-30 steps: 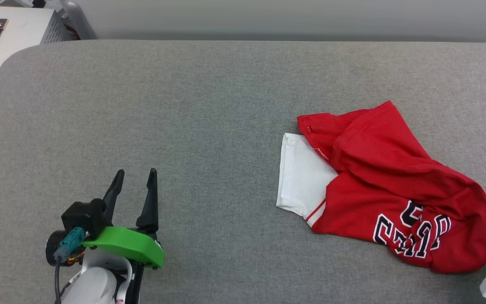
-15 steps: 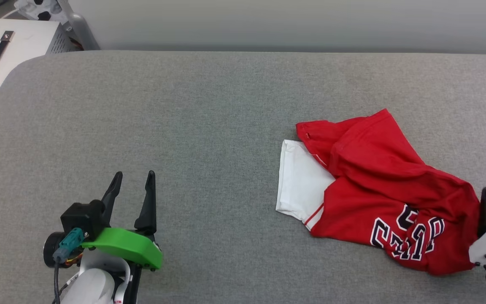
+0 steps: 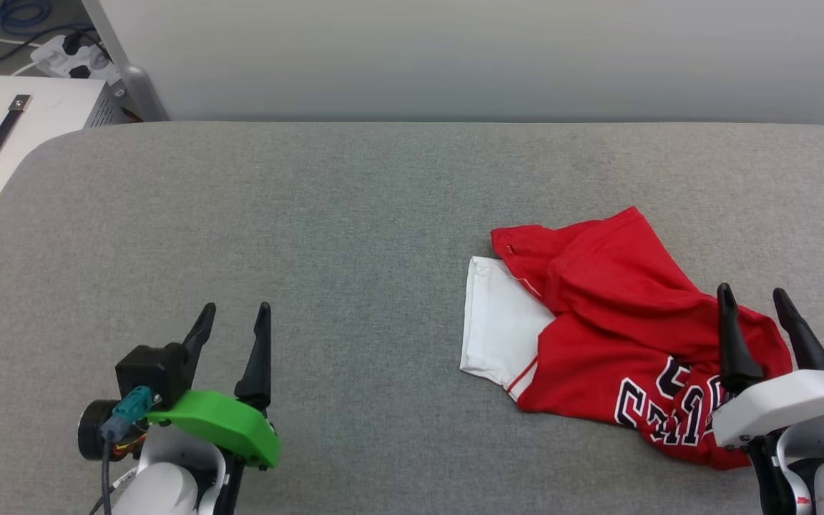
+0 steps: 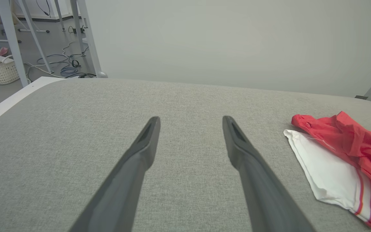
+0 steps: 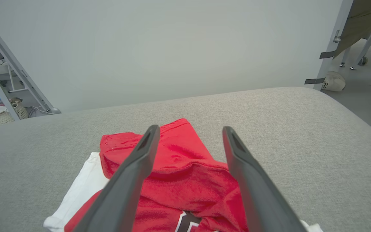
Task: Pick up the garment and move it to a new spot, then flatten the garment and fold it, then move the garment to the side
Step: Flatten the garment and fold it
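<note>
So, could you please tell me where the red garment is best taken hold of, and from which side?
Probably the raised red fold on top of the garment, taken from above by the right tool: it stands proud of the flat grey surface, while the white sleeve lies too flat to pinch.

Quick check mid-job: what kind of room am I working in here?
Probably a lab or test room, not a home: a grey padded table against a bare wall, loose cables on the floor, metal stand legs.
</note>
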{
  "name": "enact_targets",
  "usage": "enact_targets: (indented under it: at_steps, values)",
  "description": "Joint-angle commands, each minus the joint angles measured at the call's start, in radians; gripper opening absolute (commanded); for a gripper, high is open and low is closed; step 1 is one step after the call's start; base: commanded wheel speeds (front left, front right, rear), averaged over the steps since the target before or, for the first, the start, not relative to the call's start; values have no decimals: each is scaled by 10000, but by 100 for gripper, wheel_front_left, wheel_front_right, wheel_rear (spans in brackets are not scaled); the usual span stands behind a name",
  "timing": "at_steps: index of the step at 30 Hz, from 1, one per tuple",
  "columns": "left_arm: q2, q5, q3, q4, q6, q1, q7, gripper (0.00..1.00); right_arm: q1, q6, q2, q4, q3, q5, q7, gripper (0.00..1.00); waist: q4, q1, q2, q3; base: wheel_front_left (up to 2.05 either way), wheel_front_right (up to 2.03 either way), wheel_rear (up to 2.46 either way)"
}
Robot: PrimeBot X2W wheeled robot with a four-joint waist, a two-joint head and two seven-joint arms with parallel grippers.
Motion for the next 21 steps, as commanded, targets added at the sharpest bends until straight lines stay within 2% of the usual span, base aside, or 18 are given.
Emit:
enact_targets:
  at_steps: [1, 7, 11, 21]
  values:
    - [58, 113, -81, -48, -22, -191, 123, 100, 164, -7, 8, -157, 167, 81, -85, 100, -93, 0, 0, -39, 0, 0, 0]
    - [45, 224, -560, -94, -164, -909, 1084, 100, 444, -7, 8, -702, 878, 71, -229, 100, -521, 0, 0, -32, 0, 0, 0]
    - [-74, 239, -1031, -16, -428, -1668, 2023, 100, 544, -7, 8, -1071, 1132, 142, -240, 100, -902, 0, 0, 83, 0, 0, 0]
    - [-714, 494, -2599, 900, -1452, -3942, 4497, 100, 603, -7, 8, -1755, 1413, 73, -191, 100, -1666, 0, 0, 856, 0, 0, 0]
